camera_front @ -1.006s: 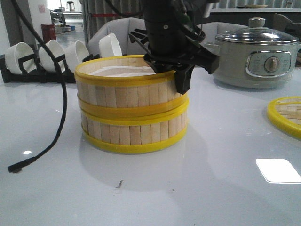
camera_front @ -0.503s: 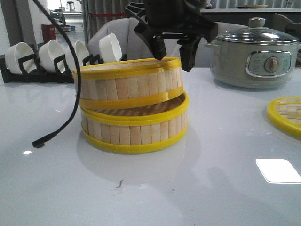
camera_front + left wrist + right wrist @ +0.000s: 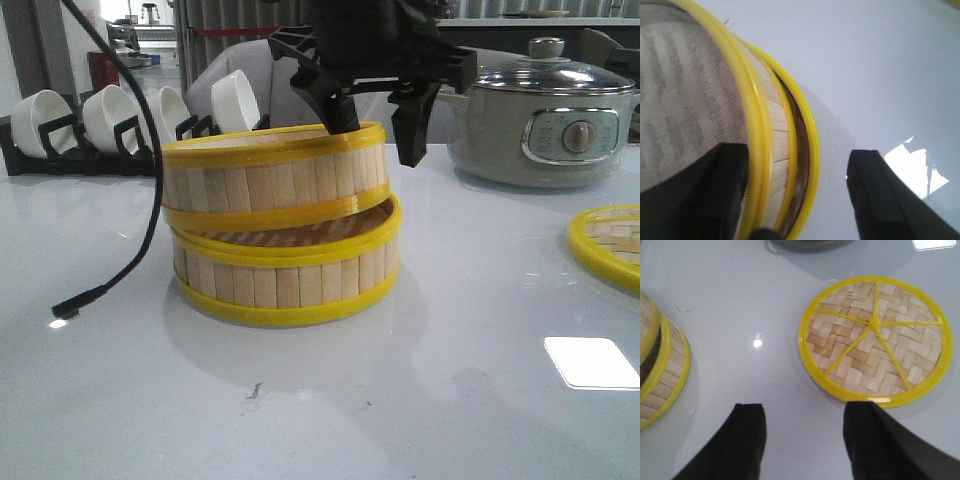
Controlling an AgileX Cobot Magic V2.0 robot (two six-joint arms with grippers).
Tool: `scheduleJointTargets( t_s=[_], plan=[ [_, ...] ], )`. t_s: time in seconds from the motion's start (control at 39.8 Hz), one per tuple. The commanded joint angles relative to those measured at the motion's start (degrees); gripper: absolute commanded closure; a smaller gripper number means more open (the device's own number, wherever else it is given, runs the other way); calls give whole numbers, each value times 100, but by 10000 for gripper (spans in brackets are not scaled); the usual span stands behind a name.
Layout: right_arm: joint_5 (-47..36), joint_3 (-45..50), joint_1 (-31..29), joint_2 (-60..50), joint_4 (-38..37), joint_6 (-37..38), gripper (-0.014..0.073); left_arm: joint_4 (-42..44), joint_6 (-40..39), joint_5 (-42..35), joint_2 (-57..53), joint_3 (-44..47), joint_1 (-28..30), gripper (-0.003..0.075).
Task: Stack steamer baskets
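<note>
**Front view: upper basket sits askew on the lower one**

Front view shows two round bamboo-slat steamer baskets with yellow rims stacked on the glossy white table [image 3: 450, 400]. The upper steamer basket [image 3: 270, 185] lies tilted and shifted left on the lower steamer basket [image 3: 285, 275], a dark gap showing between them on the right. The black left gripper [image 3: 375, 120] hangs over the upper basket's right rim, jaws spread, one finger inside the rim, the other outside; whether either touches it I cannot tell. The right gripper [image 3: 805, 445], also spread and empty, hovers near the flat woven-bamboo lid with yellow rim [image 3: 875, 337]. A grey electric pot with glass lid [image 3: 545, 120] stands behind.
</note>
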Motion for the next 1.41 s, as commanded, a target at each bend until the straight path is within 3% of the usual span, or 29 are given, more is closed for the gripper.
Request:
scheduleJointTargets(
  t_s=[0.0, 0.43, 1.16, 1.38],
  plan=[
    [-363, -223, -30, -47, 4, -18, 127, -153, 0, -134, -320, -154, -36, 269],
    [-363, -223, -30, -47, 4, -18, 127, -118, 0, -29, -320, -154, -405, 269],
    [-374, -223, -30, -47, 4, -18, 127, 875, -53, -120, -372, -166, -405, 269],
    [-393, -223, -30, -36, 4, -18, 127, 972, -40, 269, -885, -166, -281, 269]
  ],
)
